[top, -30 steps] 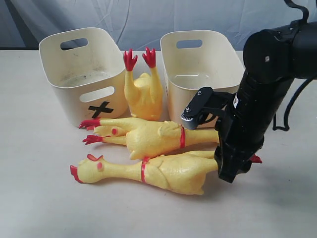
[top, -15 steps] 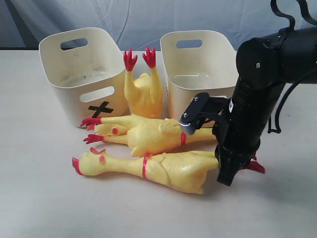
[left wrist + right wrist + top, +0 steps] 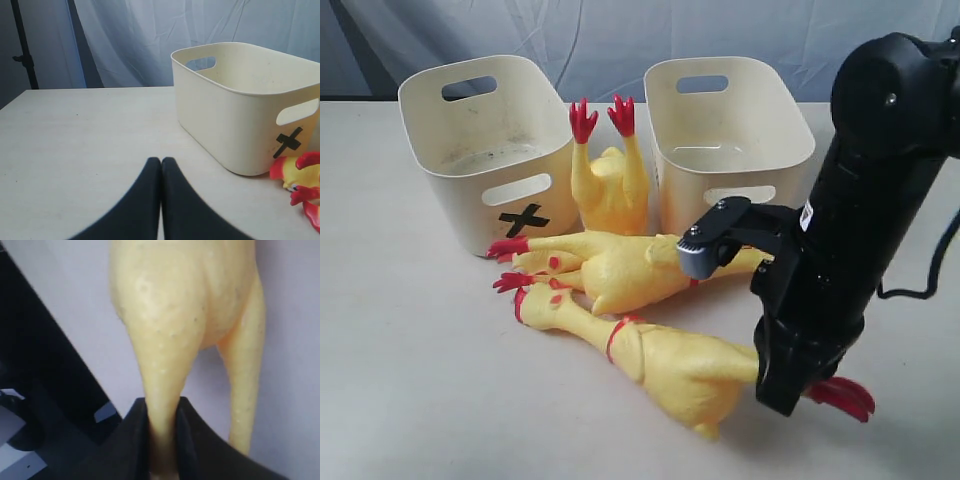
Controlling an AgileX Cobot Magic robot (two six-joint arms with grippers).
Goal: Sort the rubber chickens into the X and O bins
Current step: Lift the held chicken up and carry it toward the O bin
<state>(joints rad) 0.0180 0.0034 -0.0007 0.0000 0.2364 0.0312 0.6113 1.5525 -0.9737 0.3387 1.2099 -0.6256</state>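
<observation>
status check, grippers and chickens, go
Right gripper shut on leg of front chicken. Left gripper shut, empty, by X bin. Second chicken close beside.

**A:** What colour are the bins?

**B:** Both are cream-white. The left bin (image 3: 455, 205) has a black X on its near wall and greyish smudges inside. The right bin (image 3: 720, 150) shows only plain cream.

**A:** And the chickens?

**B:** All yellow. The near chicken (image 3: 665, 360) has a red neck band, a red comb and beak, and red feet. The middle chicken (image 3: 620, 270) has red feet and a red band too. The headless body (image 3: 610, 195) is yellow with red feet.

**A:** The robot?

**B:** The right arm (image 3: 850, 220) is black, with a grey block (image 3: 698, 256) on it. The left gripper (image 3: 161, 162) and the right gripper (image 3: 161, 405) are black as well.

**A:** The surroundings?

**B:** A pale beige table (image 3: 400, 390) and a blue-grey cloth backdrop (image 3: 590, 30).
</observation>
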